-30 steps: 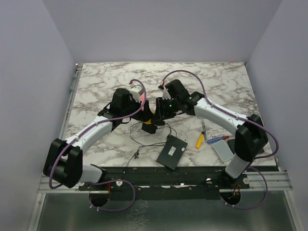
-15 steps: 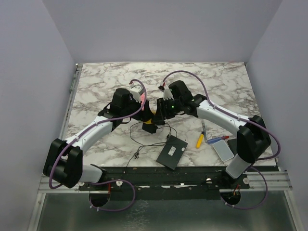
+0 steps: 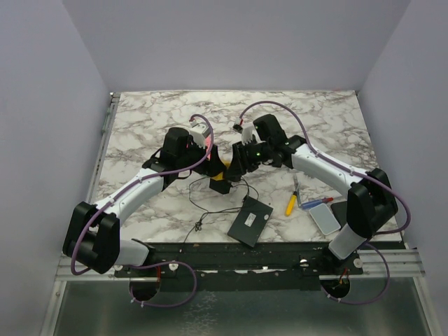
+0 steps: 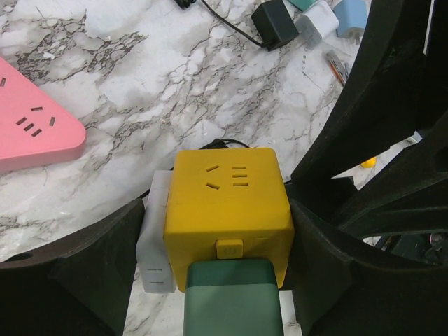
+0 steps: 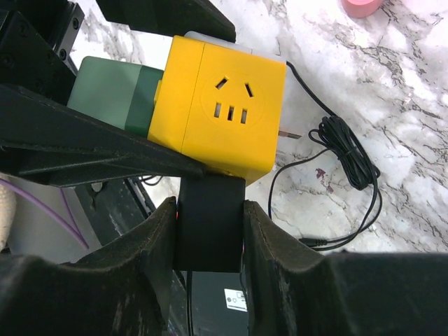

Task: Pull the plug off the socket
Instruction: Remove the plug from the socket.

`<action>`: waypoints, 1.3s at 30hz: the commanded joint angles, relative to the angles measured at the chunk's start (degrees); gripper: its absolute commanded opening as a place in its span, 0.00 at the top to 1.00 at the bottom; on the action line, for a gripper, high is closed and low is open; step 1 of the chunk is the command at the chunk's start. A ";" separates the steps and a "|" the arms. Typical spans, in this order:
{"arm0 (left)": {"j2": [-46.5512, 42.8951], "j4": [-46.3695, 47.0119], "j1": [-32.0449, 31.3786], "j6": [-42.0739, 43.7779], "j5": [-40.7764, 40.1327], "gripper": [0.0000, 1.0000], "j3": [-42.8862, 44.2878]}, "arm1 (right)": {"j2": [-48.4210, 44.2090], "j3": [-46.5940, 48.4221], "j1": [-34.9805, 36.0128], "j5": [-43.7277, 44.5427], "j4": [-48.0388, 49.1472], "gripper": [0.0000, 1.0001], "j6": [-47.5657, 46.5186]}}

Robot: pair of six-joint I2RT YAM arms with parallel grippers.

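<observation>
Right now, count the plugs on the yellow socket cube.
3. A green plug on the face nearest the left wrist camera, a white plug on the adjoining side, a black plug in the right gripper. Hidden faces of the yellow cube may hold more.

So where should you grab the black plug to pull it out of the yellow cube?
Pinch the black plug by its two flat sides, coming from the end away from the yellow cube. Its boxy body sticks straight out of that face, so a straight pull should free it.
</observation>
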 commanded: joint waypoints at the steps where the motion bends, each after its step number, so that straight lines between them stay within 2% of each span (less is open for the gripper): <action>1: -0.48 0.72 1.13 2.57 0.29 1.00 1.24 | -2.82 1.42 0.08 -13.27 -2.65 1.00 -5.01; 7: -0.69 0.73 1.06 2.81 0.40 1.00 1.24 | -2.40 1.31 -0.11 -16.51 -2.86 1.00 -5.94; 17: -0.18 0.22 1.55 1.68 -3.55 1.00 1.32 | 0.61 2.68 -0.10 -10.85 -3.05 1.00 2.90; 24: -0.58 -0.10 1.74 1.38 -5.79 1.00 1.06 | 2.11 4.51 -0.03 -2.58 -6.81 1.00 8.92; 39: -0.86 -0.70 1.75 1.67 -7.99 1.00 0.97 | 7.35 13.04 3.01 15.08 -17.66 1.00 11.02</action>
